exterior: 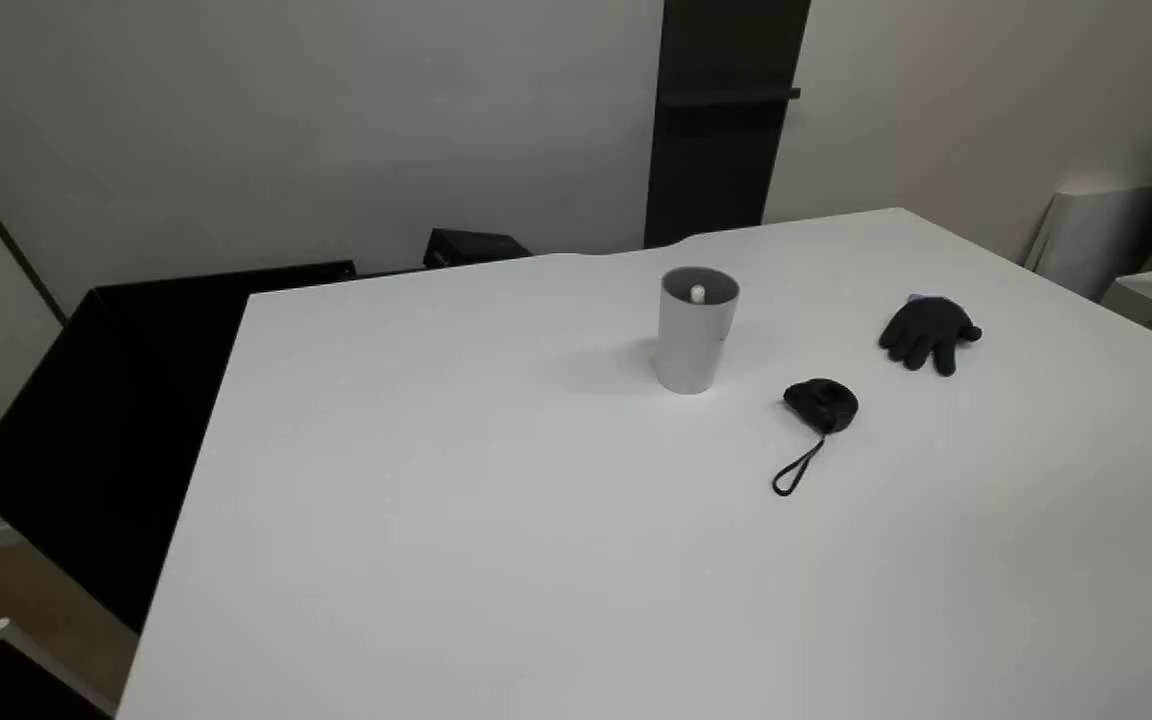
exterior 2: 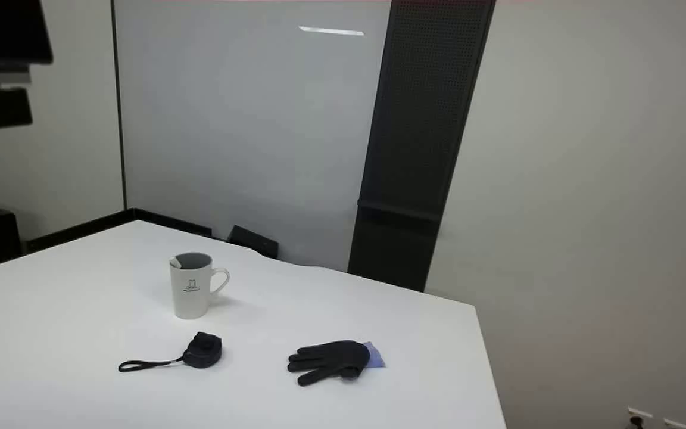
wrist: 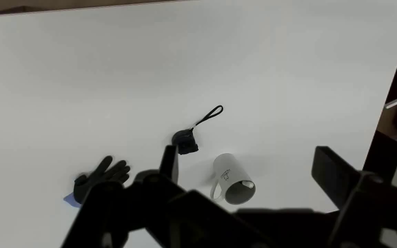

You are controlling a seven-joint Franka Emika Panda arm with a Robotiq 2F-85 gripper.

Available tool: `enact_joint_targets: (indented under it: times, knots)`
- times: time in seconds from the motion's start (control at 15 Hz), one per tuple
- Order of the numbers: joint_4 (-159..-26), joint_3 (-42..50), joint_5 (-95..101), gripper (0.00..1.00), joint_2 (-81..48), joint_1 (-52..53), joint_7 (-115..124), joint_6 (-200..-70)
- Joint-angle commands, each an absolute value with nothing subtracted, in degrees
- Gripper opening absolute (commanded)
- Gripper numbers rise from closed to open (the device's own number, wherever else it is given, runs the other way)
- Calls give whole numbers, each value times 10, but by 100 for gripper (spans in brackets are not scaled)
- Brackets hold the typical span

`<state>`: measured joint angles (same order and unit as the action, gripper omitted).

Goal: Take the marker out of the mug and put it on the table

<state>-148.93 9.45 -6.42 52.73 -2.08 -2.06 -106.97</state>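
Marker (exterior: 698, 294) inside the mug (exterior: 692, 348) on the table (exterior: 436, 520) in both exterior views, pale end (exterior 2: 175, 263) leaning at the rim. Wrist view: end effector (wrist: 248, 162) spread wide, empty; best narrowed on that end alone, then drawn up along its lean.

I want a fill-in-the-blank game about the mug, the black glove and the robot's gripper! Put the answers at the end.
1. The marker is ____ the mug.
2. On the white table, the mug is not lying on its side but standing ____.
3. The glove and the tape measure are both coloured ____.
4. The gripper's jaws are wide apart, so it is ____.

Missing words: inside; upright; black; open.
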Motion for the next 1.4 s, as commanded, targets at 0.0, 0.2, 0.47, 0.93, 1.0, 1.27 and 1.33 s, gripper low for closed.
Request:
enact_joint_targets:
  times: [0.0, 0.2, 0.47, 0.93, 1.0, 1.27, 1.33]
  knots:
    - [-1487, 88, -71, 100, 525, -30, -27, -1067]
    - [-1487, 88, -71, 100, 525, -30, -27, -1067]
    - [-1487, 88, -71, 100, 525, -30, -27, -1067]
    - [-1470, 85, -69, 100, 483, -33, -16, -1091]
    - [-1464, 83, -68, 100, 465, -35, -12, -1109]
    - [-1443, 70, -56, 100, 382, -49, 4, -1202]
    - [-1437, 66, -54, 100, 360, -52, 8, -1220]
